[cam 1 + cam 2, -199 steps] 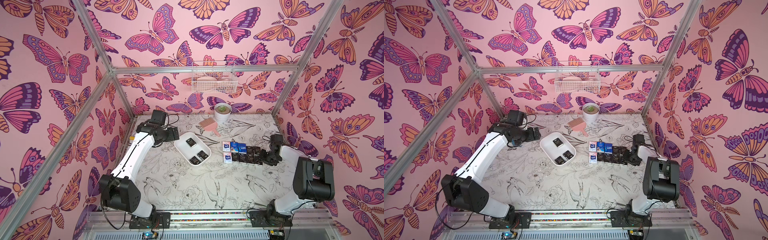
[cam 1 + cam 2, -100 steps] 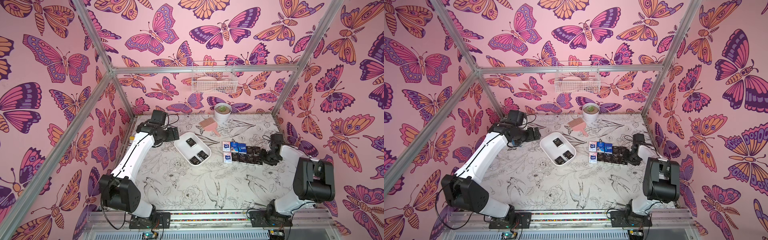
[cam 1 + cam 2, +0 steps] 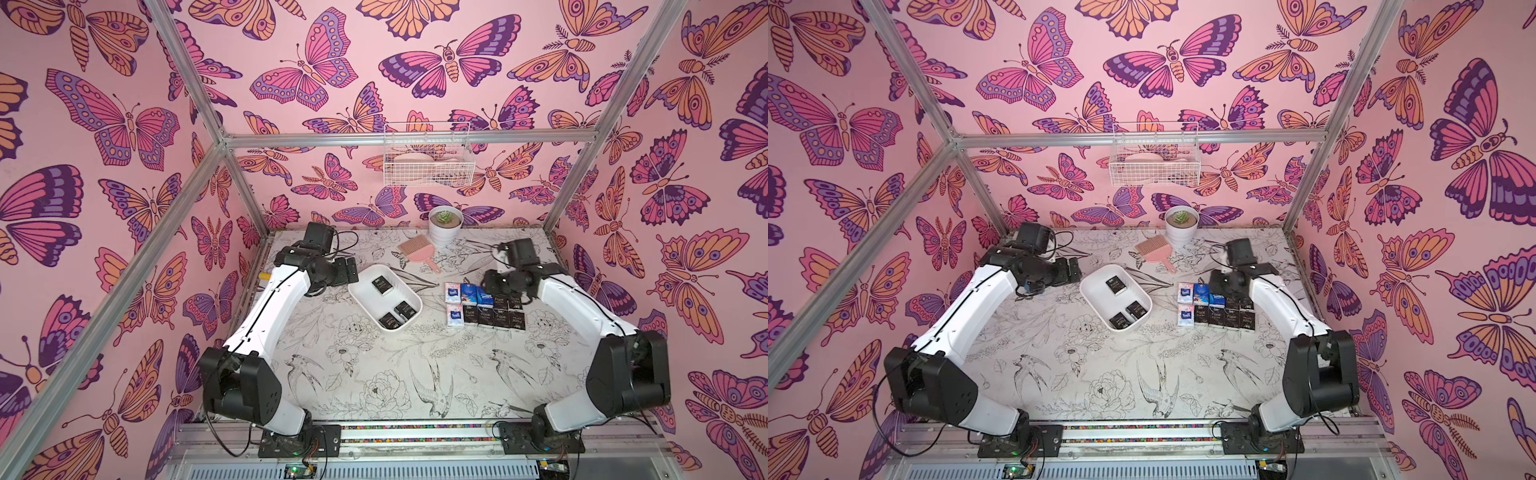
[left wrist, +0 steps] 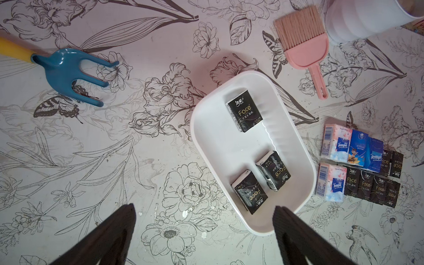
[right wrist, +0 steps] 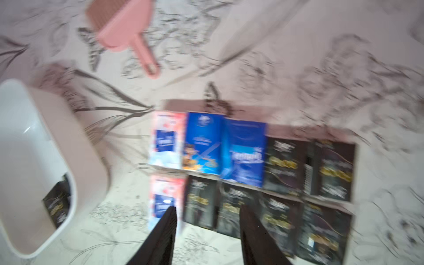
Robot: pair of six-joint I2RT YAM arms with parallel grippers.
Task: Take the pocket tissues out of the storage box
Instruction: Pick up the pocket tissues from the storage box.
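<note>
**In the storage box: three packets remaining**

In the storage box [image 3: 362, 300], set diagonally near the table's centre, three black pocket tissues [image 4: 244, 110] lie flat: one at the far end, two side by side at the near end. At the box's three o'clock, ten more packets [image 3: 484, 311] stand on the table [image 3: 374, 374] in two touching rows, white-pink and blue at the box side, black beyond.

The left gripper [image 4: 204, 238] hangs at the box's nine o'clock, jaws spread wide, holding nothing. The right gripper [image 5: 207, 231] hovers over the rows with jaws parted and nothing between them; its wrist view is blurred.

A pink brush [image 3: 417, 251] and white plant pot [image 3: 444, 226] sit at the box's one o'clock. A blue fork tool [image 4: 68, 71] lies well apart.
</note>
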